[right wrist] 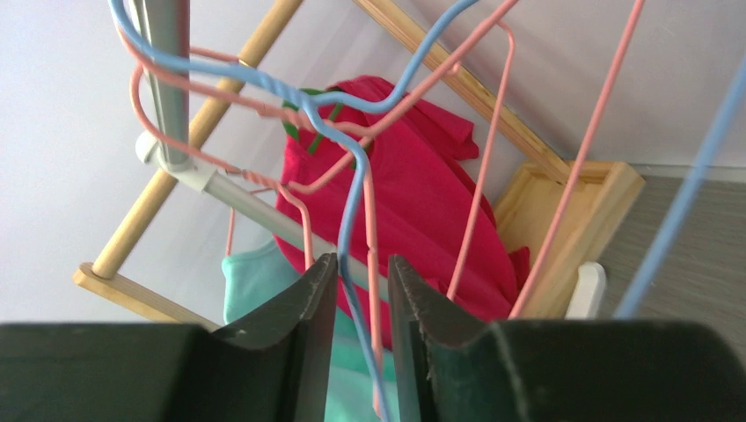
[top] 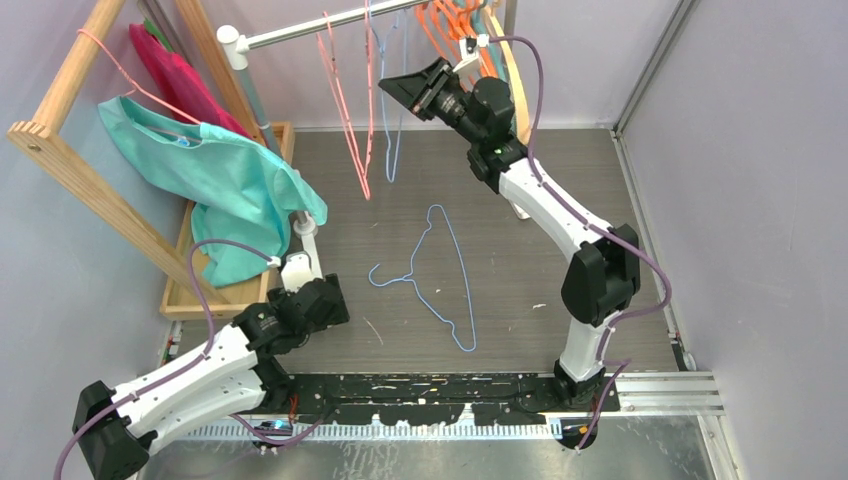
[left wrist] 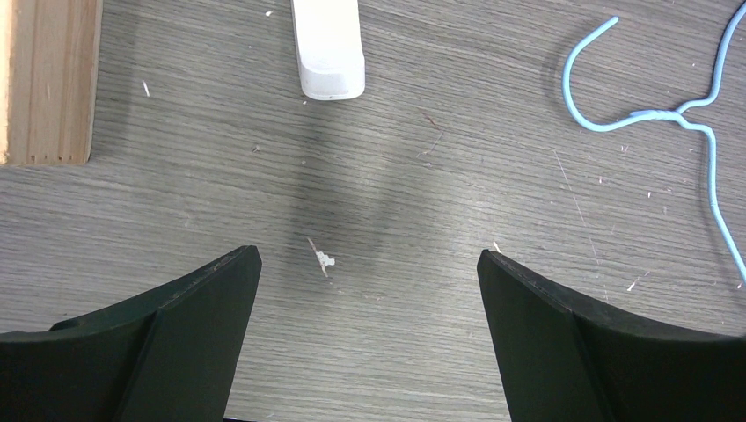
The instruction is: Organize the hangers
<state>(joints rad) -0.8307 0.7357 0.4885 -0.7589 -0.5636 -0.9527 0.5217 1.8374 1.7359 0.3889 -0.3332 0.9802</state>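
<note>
Risks dragging thin light-blue wire hanger point(right wrist: 303, 98) off silver metal rail point(right wrist: 167, 123) (right gripper point(right wrist: 362, 264) barely parted around it; left gripper point(left wrist: 369, 255) agape).

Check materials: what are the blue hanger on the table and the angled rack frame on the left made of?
Blue hanger: thin wire, probably metal under a smooth light-blue coating. The neck below the hook is visibly twisted strands.
Rack frame: pale wood that looks unpainted and matte. It has square-cut beams with a light natural tone, and any clear finish is hard to tell.
</note>
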